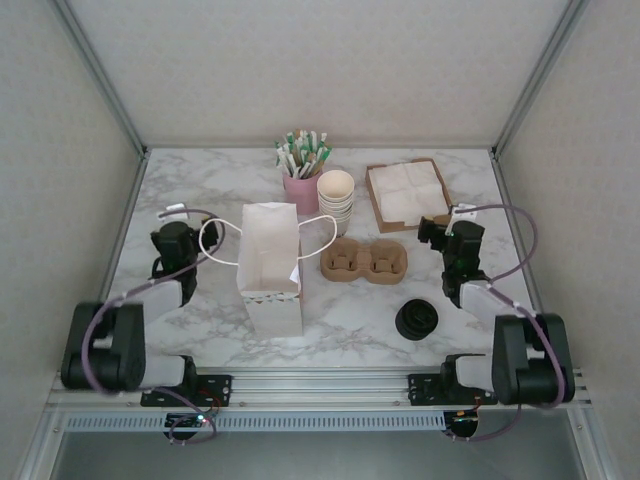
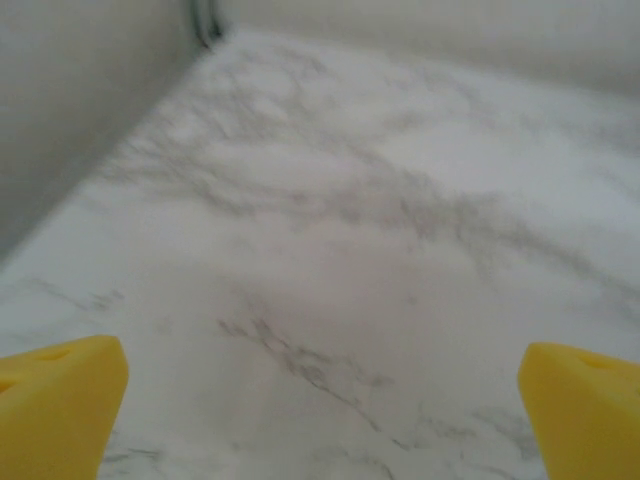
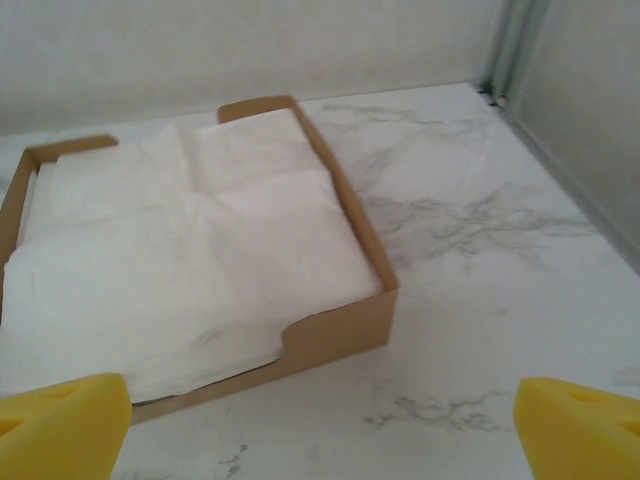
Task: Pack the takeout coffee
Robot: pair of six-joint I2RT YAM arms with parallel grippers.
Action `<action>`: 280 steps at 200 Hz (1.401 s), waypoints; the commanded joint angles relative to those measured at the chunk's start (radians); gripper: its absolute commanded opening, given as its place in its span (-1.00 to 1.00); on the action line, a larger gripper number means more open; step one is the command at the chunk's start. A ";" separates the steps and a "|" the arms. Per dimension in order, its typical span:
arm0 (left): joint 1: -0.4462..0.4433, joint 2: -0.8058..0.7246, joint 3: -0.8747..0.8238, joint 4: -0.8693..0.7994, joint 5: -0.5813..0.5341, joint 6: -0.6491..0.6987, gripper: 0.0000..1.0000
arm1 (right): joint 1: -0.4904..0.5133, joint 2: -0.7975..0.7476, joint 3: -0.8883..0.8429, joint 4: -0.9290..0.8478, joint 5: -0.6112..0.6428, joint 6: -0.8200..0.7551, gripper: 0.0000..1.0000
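Takeout coffee, the cup with its lid on: I cannot tell where it is from these views. On the marble worktop (image 1: pixel 200 175) a white paper bag (image 1: pixel 270 262) stands up straight with its mouth open, and its 2 loop handles flop out to the sides. Just right of the bag lies a brown cardboard cup carrier (image 1: pixel 365 262). Behind the carrier stands a stack of cream cups with no lids (image 1: pixel 336 198), and just left of that is a pink pot of sticks (image 1: pixel 300 188). A brown tray (image 3: pixel 340 330) full of white napkins (image 3: pixel 190 240) sits further right. A pile of black lids (image 1: pixel 417 320) sits near the front, right of the middle. The left pincer (image 1: pixel 175 225) is left of the bag, spread wide and grasping nothing, with its yellow fingertips (image 2: pixel 55 405) over bare marble. The right pincer (image 1: pixel 452 232) is just in front of the napkin tray, also spread wide and grasping nothing.
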 commanded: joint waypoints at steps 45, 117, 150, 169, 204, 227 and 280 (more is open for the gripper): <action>0.007 -0.657 0.306 -0.869 -0.178 -0.344 1.00 | -0.020 -0.227 0.183 -0.648 0.182 0.509 0.98; 0.004 -0.793 0.331 -1.015 0.179 -0.403 1.00 | -0.021 -0.394 0.652 -1.163 -0.324 0.544 0.36; -0.011 -0.826 0.313 -1.008 0.220 -0.423 0.66 | 0.088 -0.319 0.809 -1.189 -0.389 0.623 0.03; -0.011 -0.821 0.299 -0.969 0.307 -0.438 0.52 | 0.204 -0.223 0.893 -1.239 -0.289 0.611 -0.04; -0.013 -0.835 0.301 -0.979 0.334 -0.443 0.36 | 0.407 0.007 1.024 -1.286 -0.121 0.585 -0.15; -0.013 -0.831 0.298 -0.990 0.328 -0.441 0.29 | 0.484 0.159 1.106 -1.297 -0.063 0.572 -0.29; -0.021 -0.824 0.281 -1.000 0.312 -0.475 0.16 | 0.533 0.358 1.149 -1.235 0.026 0.626 -0.44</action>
